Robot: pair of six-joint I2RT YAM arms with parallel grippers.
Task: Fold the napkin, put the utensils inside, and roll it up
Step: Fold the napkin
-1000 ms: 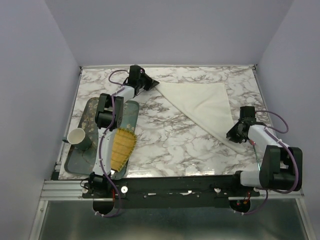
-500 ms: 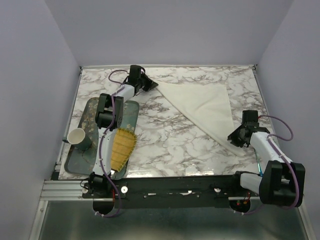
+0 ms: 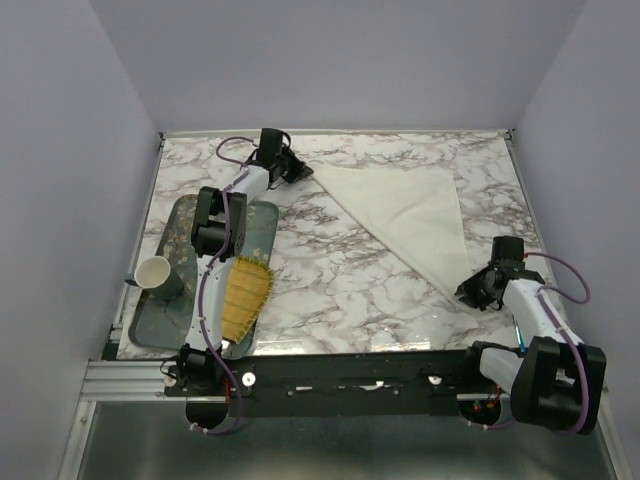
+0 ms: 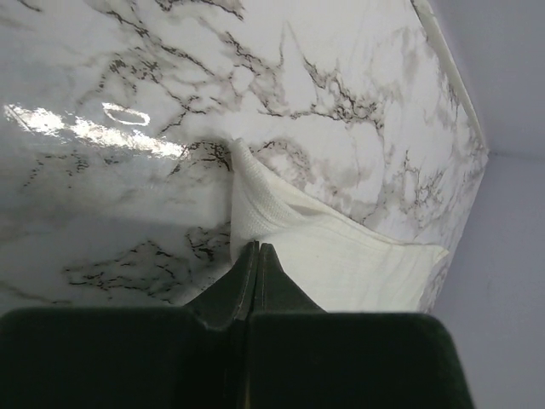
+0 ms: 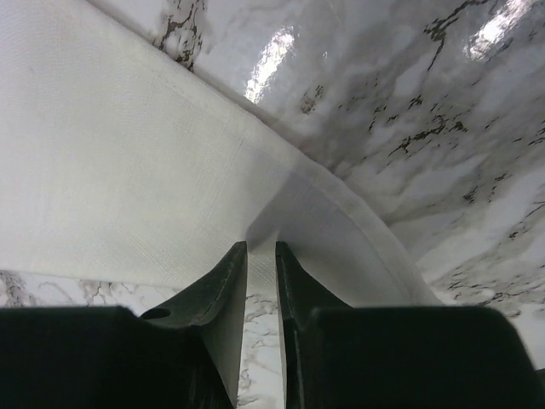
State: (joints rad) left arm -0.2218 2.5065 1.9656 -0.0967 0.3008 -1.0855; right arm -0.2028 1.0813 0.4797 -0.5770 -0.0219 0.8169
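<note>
At the near-right tip of the napkin (image 3: 410, 215): right pincer (image 5: 261, 245) has its jaws nearly together with the cloth under them. The cloth lies flat under the tips, so it isn't gripping that corner. Finger bases are cut off by the bottom edge of the wrist view. At the far-left tip, left pincer (image 4: 257, 245) is fully closed, tips against the corner edge. Whether any cloth is pinched is hidden by the fingers. Napkin lies as a folded triangle on the right half of the marble table (image 3: 340, 290), long edge running between the two pincers, doubled layers showing at the left corner. Left arm covers part of the grey tray (image 3: 150, 325) on the table's left. Yellow fringed mat (image 3: 245, 295) sits on the tray's near end, partly under the arm. Dark cup (image 3: 153, 272) with a white inside is at the tray's left rim. Thin teal strip (image 3: 519, 325) beside the right forearm is mostly covered, can't tell what it is
</note>
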